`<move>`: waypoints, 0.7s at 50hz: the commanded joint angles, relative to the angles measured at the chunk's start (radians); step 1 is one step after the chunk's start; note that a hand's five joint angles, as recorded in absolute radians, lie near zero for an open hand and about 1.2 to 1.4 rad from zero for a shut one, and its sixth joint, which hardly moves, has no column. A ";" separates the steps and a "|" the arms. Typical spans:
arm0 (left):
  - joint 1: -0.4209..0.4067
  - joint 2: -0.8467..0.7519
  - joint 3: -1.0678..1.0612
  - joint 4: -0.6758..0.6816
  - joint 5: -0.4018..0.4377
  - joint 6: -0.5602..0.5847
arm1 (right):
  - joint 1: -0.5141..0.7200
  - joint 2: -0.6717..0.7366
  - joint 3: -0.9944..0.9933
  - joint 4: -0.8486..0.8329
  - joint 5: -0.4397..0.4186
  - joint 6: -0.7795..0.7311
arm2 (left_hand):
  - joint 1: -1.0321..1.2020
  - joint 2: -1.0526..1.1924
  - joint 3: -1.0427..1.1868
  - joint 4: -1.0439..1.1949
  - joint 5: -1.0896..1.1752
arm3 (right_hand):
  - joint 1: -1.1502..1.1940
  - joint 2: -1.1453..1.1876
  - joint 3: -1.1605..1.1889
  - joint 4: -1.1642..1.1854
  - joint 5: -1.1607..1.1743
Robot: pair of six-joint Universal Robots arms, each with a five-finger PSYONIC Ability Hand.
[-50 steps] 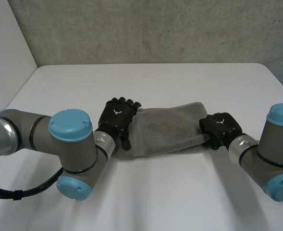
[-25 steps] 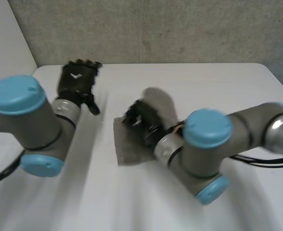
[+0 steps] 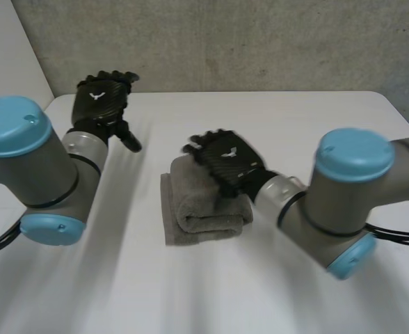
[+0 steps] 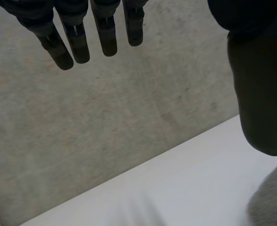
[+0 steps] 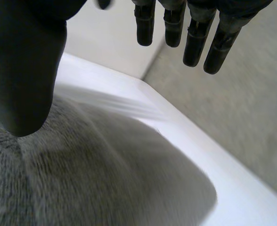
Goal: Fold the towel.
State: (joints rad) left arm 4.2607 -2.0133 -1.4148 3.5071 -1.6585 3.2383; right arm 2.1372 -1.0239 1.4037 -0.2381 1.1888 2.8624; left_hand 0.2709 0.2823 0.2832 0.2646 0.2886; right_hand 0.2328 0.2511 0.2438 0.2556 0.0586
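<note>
The left hand point(image 4: 105, 35) hangs with straight fingers before a grey wall point(image 4: 129, 117), above the white table point(image 4: 176, 193) and a towel point(image 4: 272, 203) edge.

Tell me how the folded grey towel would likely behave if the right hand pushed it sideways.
Probably floppy: the towel lies in soft rounded folds, so its top layer may shift or unroll before the whole stack moves. Its plush pile on the smooth table suggests it would slide rather than roll. It looks light for its bulk.
</note>
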 commanded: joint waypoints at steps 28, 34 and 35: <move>-0.180 -0.305 0.057 -0.013 0.057 -0.032 | -0.115 0.232 -0.201 0.183 0.046 0.259 | -0.025 -0.036 -0.037 -0.019 -0.217 | -0.058 -0.077 -0.069 -0.081 -0.059; -0.177 -0.231 0.059 -0.026 0.059 -0.034 | -0.115 0.140 -0.195 0.200 0.048 0.244 | -0.028 -0.039 -0.040 -0.022 -0.220 | -0.058 -0.077 -0.069 -0.081 -0.059; -0.177 -0.202 0.056 -0.034 0.059 -0.034 | -0.115 0.098 -0.184 0.198 0.046 0.236 | -0.031 -0.042 -0.043 -0.025 -0.223 | -0.058 -0.077 -0.069 -0.081 -0.059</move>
State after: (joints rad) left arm 4.0814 -2.3057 -1.3573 3.4930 -1.6007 3.2061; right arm 2.0222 -0.8032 1.2015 -0.0507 1.2332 3.1187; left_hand 0.2709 0.2798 0.2815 0.2646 0.2872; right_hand 0.2323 0.2511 0.2438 0.2556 0.0586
